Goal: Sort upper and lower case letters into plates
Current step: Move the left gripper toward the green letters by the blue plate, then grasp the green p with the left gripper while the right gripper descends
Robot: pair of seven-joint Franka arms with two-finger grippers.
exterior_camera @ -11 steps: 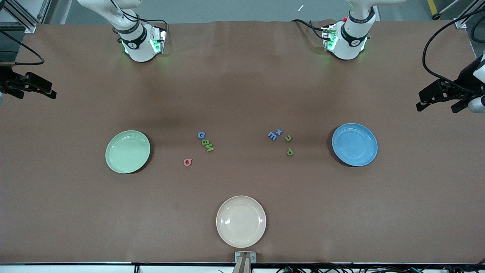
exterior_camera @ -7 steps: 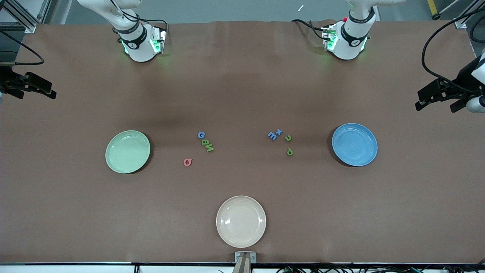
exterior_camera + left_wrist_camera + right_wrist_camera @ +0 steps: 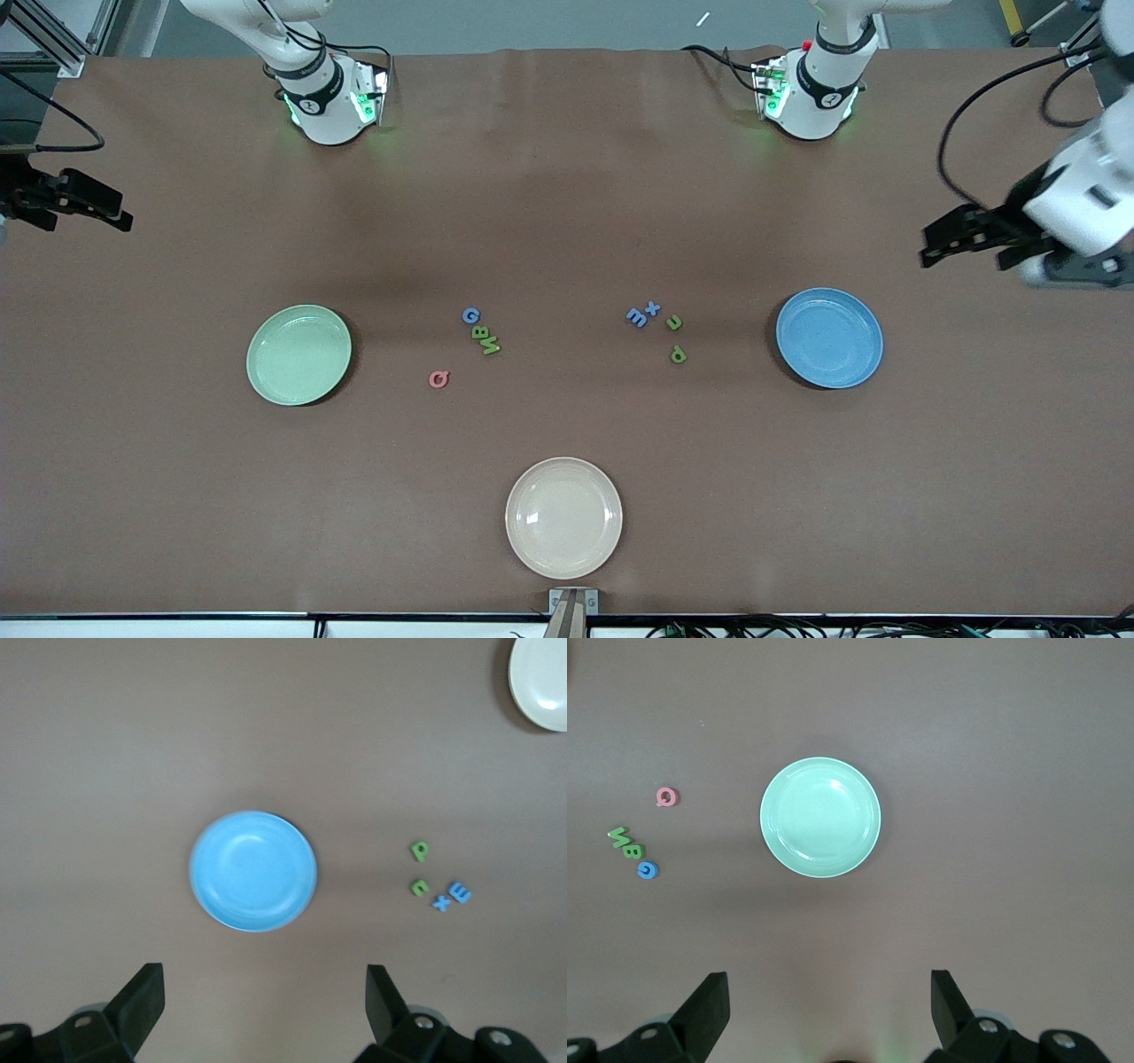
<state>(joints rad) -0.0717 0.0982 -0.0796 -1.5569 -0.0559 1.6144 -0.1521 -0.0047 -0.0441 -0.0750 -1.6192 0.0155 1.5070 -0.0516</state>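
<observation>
The mint green plate (image 3: 299,354) lies toward the right arm's end, and the blue plate (image 3: 829,338) toward the left arm's end. Both are empty. Foam letters G (image 3: 470,315), B (image 3: 479,332), W (image 3: 490,345) and a pink Q (image 3: 438,379) lie beside the green plate. Small letters m (image 3: 636,316), x (image 3: 653,308), n (image 3: 674,322) and p (image 3: 678,355) lie beside the blue plate. My left gripper (image 3: 961,255) is open, high over the table by the blue plate (image 3: 254,871). My right gripper (image 3: 89,221) is open and waits at the table's end, above the green plate (image 3: 820,818).
A cream-white plate (image 3: 563,517) lies empty near the front edge, midway along the table; it also shows in the left wrist view (image 3: 542,678). The two arm bases (image 3: 328,97) (image 3: 811,89) stand along the back edge.
My left gripper has moved in from the table's end toward the blue plate. The right arm, the letters and the plates have not moved.
</observation>
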